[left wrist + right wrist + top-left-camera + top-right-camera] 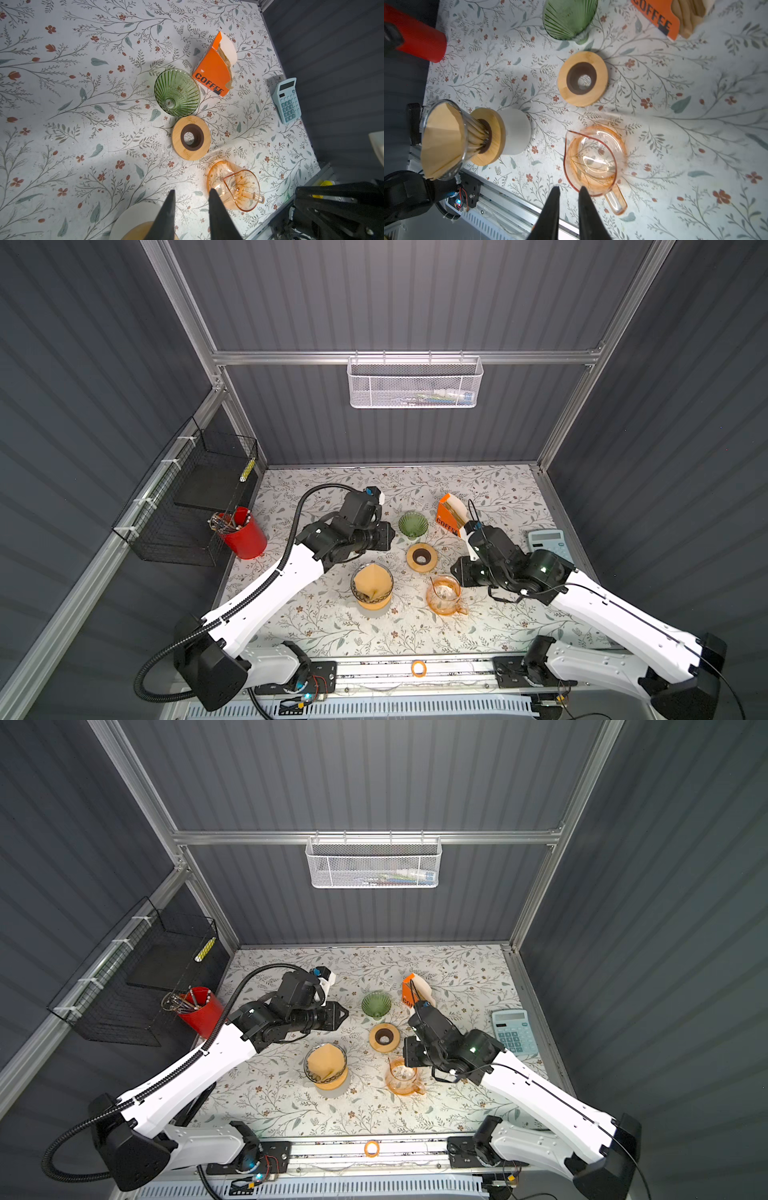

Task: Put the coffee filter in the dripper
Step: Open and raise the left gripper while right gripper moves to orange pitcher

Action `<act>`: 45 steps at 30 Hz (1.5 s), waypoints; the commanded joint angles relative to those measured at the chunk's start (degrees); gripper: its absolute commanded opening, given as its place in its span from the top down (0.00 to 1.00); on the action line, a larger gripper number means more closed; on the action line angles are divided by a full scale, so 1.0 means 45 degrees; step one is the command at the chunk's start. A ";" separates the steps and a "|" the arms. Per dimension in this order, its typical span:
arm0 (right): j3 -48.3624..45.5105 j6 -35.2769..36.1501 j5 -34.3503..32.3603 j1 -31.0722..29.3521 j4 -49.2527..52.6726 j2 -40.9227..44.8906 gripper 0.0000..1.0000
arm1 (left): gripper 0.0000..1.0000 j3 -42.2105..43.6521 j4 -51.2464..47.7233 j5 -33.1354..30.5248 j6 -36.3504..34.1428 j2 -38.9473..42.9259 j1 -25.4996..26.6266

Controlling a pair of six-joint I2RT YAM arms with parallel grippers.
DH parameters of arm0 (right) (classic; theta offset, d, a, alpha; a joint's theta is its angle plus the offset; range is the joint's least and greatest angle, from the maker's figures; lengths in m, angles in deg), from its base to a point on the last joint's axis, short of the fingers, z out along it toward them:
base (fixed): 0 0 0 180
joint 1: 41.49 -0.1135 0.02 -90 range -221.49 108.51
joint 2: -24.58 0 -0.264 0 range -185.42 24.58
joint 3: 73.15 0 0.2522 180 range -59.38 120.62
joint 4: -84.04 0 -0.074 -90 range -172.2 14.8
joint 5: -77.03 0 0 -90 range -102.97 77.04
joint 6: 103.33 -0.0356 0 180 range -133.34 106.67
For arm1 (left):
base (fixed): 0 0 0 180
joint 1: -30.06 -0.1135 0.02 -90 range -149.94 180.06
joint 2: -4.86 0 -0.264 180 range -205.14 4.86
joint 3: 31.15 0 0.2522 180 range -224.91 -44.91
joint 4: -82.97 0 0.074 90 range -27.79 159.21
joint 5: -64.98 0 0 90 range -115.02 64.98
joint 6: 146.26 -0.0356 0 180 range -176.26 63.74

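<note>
The brown paper coffee filter (pixel 372 580) sits as a cone inside the clear glass dripper (pixel 467 133). The dripper stands on a wooden collar (pixel 497 135) over a white base (pixel 517 131), at the front middle of the table. My left gripper (pixel 192 192) hovers just behind and above it, open, with only tabletop between its fingers. My right gripper (pixel 570 188) is open by a narrow gap and holds nothing. It hangs over the near rim of an orange glass pitcher (pixel 593 158), to the right of the dripper.
A green ribbed glass cone (pixel 412 524), a loose wooden ring (pixel 421 558) and an orange filter box (pixel 449 514) lie behind the dripper. A blue calculator (pixel 548 543) is at the right edge and a red cup (pixel 243 533) at the left.
</note>
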 commanded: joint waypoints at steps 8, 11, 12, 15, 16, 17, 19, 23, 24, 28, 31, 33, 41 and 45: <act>-0.2855 -0.1541 -0.0566 -0.0754 0.0951 0.1415 0.70 | 0.72 0.1412 0.2343 0.0870 0.0763 0.0382 -0.0027; -0.3140 -0.1286 -0.0710 -0.0942 0.0352 0.0845 0.66 | 0.72 0.1706 0.2583 0.0857 0.0803 0.0423 -0.0027; -0.3146 -0.1131 -0.0746 -0.0992 0.0168 0.0598 0.65 | 0.72 0.1770 0.2616 0.0850 0.0822 0.0457 -0.0037; -0.3166 -0.0753 -0.0817 -0.1078 -0.0370 0.0052 0.65 | 0.73 0.1883 0.2513 0.0850 0.0813 0.0538 -0.0027; -0.3151 -0.0692 -0.0848 -0.1098 -0.0450 -0.0075 0.65 | 0.73 0.1873 0.2428 0.0835 0.0815 0.0577 -0.0027; -0.3164 -0.0646 -0.0848 -0.1103 -0.0520 -0.0170 0.65 | 0.73 0.1878 0.2346 0.0825 0.0788 0.0627 -0.0027; -0.3212 -0.0532 -0.0848 -0.1122 -0.0658 -0.0260 0.65 | 0.73 0.1905 0.2257 0.0762 0.0787 0.0733 -0.0027; -0.3282 -0.0322 -0.0850 -0.1121 -0.0852 -0.0393 0.66 | 0.73 0.1937 0.2145 0.0674 0.0804 0.0814 -0.0032; -0.3297 -0.0270 -0.0855 -0.1122 -0.0871 -0.0434 0.67 | 0.73 0.1943 0.2080 0.0675 0.0785 0.0795 -0.0028; -0.3388 -0.0153 -0.0816 -0.1157 -0.0864 -0.0591 0.68 | 0.73 0.1933 0.1982 0.0656 0.0792 0.0736 -0.0027; -0.3456 -0.0114 -0.0864 -0.1181 -0.0840 -0.0575 0.68 | 0.73 0.1952 0.1947 0.0664 0.0800 0.0718 -0.0027; -0.3475 -0.0056 -0.0938 -0.1197 -0.0845 -0.0593 0.67 | 0.73 0.1982 0.1959 0.0654 0.0830 0.0717 -0.0027; -0.3393 0.0103 -0.1314 -0.1543 -0.0816 -0.1004 0.73 | 0.73 0.1998 0.1979 0.0607 0.0901 0.0736 -0.0027; -0.3245 0.0122 -0.1509 -0.1954 -0.0772 -0.1218 0.73 | 0.73 0.2044 0.1960 0.0537 0.0952 0.0814 -0.0027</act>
